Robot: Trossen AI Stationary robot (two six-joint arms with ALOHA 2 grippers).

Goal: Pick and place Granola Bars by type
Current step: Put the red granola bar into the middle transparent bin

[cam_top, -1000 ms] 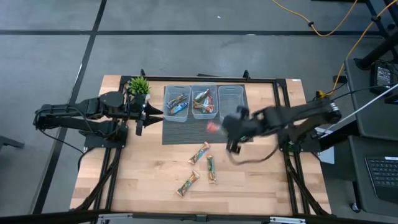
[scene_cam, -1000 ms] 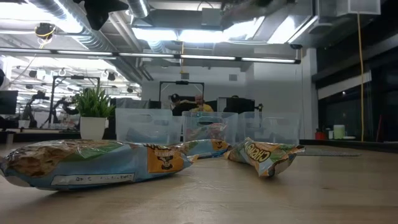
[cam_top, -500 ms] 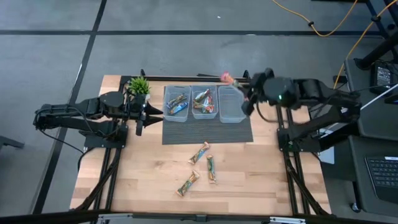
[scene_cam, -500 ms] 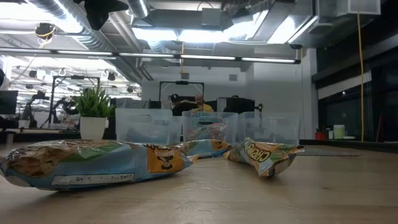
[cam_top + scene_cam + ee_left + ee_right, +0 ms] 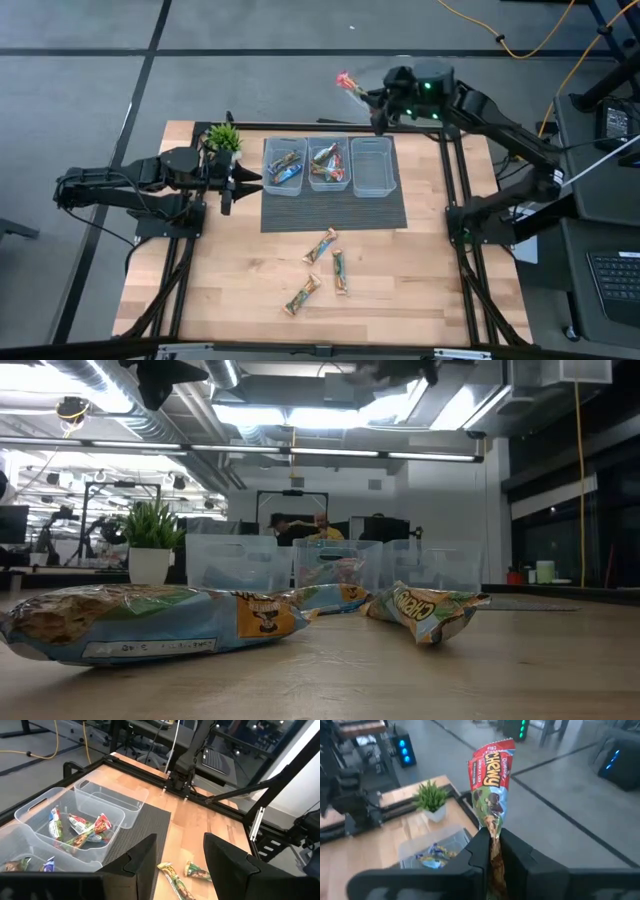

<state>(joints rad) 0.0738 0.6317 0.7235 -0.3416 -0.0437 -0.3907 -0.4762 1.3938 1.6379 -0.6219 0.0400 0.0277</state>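
- we see a red-wrapped granola bar (image 5: 492, 785), "chewy" on its shiny wrapper, raised beyond the table's far edge (image 5: 300, 127), near the empty bin (image 5: 372, 167).
- its lower end is hidden between the fingers; perhaps crumpled.
- right gripper (image 5: 372, 97) pinches it tight.
- left gripper (image 5: 180, 855) hangs parted, holding nothing, beside the plant (image 5: 223, 138).

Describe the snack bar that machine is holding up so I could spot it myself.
Find the three clear plastic rectangular bins at the wooden table's far edge. Just beyond the empty one, the right end effector pinches a red-wrapped granola bar; it is the only bar in the air, not in a bin or on the wood.
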